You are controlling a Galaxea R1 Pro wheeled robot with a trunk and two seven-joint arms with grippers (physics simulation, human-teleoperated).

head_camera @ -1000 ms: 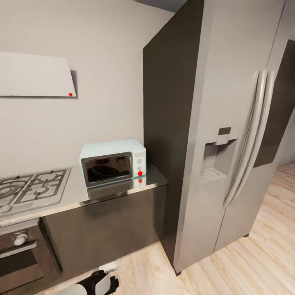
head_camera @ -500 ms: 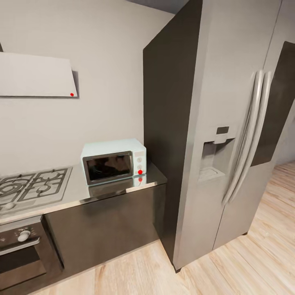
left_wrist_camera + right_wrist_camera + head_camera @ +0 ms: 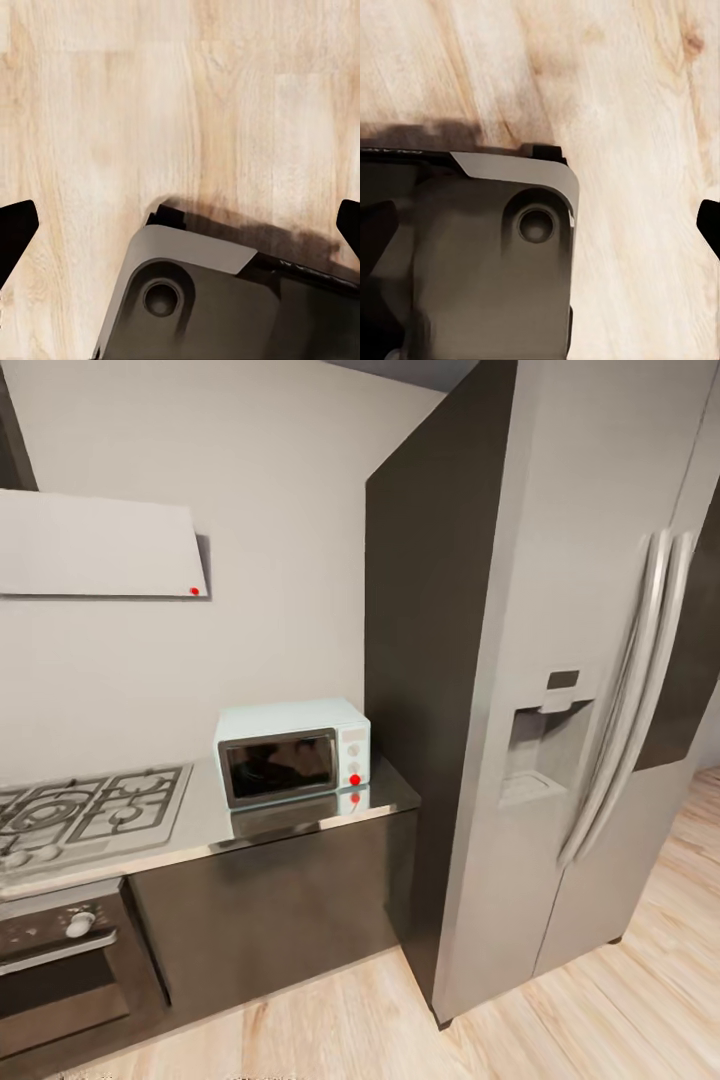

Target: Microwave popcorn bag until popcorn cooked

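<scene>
Nearest, both arms hang low over the wooden floor [image 3: 187, 97]: the left gripper [image 3: 180, 225] has its dark fingertips [image 3: 15, 225] spread wide to the frame's edges with nothing between them, and the right gripper [image 3: 544, 225] stands parted and empty the same way, each above a grey corner of the robot's base [image 3: 487, 255].

Farther off, the brushed-metal countertop [image 3: 300, 825] carries the gas hob [image 3: 90, 815], with the built-in oven [image 3: 70, 970] below it. Behind that sits the mint microwave [image 3: 293, 751], door closed, hard against the tall steel fridge [image 3: 560, 690]; the white hood [image 3: 95, 545] hangs on the wall.

The popcorn bag is not on this stretch of worktop, so the step in hand looks like a search (not yet a pick). Best to turn slowly along the counter away from the fridge, keep the arms tucked, and stay clear of the cabinet fronts.
</scene>
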